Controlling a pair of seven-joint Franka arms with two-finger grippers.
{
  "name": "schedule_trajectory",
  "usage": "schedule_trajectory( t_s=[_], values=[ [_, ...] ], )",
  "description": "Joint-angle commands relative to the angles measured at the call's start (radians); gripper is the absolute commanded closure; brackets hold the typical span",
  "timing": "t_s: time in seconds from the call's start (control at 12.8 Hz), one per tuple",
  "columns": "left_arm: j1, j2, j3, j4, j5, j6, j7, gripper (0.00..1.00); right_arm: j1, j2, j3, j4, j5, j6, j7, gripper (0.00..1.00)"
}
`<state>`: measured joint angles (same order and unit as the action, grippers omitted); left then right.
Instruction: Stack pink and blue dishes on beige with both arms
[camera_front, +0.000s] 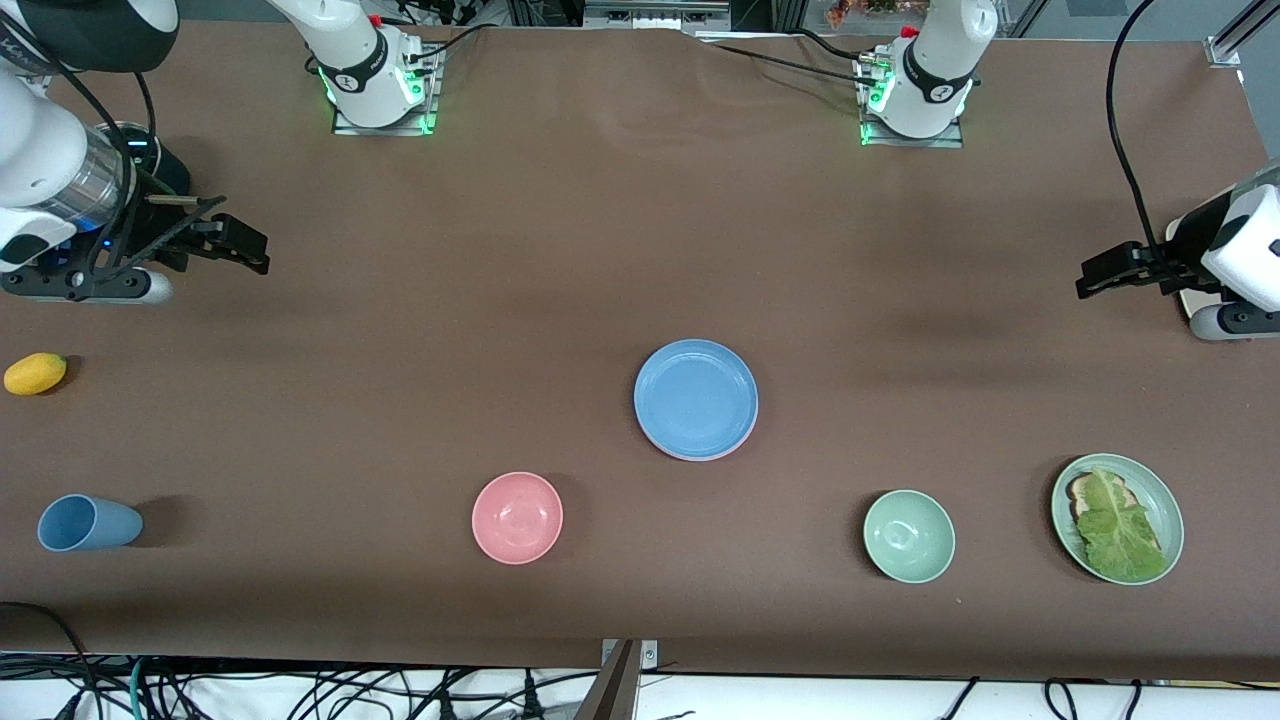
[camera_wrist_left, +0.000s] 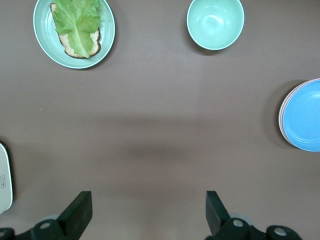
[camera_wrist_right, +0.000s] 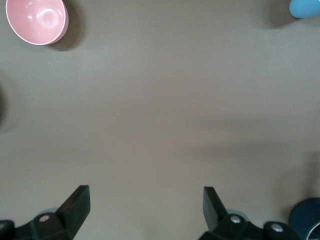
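The blue dish (camera_front: 696, 398) lies on top of a stack in the middle of the table. Under it only a thin rim of the pink dish (camera_wrist_left: 281, 118) shows. The beige one is hidden beneath them. My left gripper (camera_front: 1100, 272) hangs open over bare table at the left arm's end, nothing between its fingers (camera_wrist_left: 80, 212). My right gripper (camera_front: 238, 246) hangs open over bare table at the right arm's end, also holding nothing. Both stand well apart from the stack.
Nearer the front camera than the stack are a pink bowl (camera_front: 517, 517), a mint-green bowl (camera_front: 908, 535) and a green plate with bread and lettuce (camera_front: 1165, 500). At the right arm's end are a yellow fruit (camera_front: 35, 373) and a light-blue cup (camera_front: 88, 523) on its side.
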<state>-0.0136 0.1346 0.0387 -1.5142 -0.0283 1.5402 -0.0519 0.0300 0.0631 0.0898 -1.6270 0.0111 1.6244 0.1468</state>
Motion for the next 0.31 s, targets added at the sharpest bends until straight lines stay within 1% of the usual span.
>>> schedule_trajectory(
  t_s=[0.0, 0.24],
  values=[
    [-0.005, -0.004, 0.004, 0.002, -0.004, 0.005, 0.018, 0.0, -0.018, -0.008, 0.015, 0.009, 0.0, -0.003, -0.03, 0.0],
    [-0.006, -0.004, 0.004, 0.002, -0.004, 0.005, 0.018, 0.0, -0.018, -0.011, -0.007, 0.01, 0.007, -0.038, -0.062, 0.0]
  ],
)
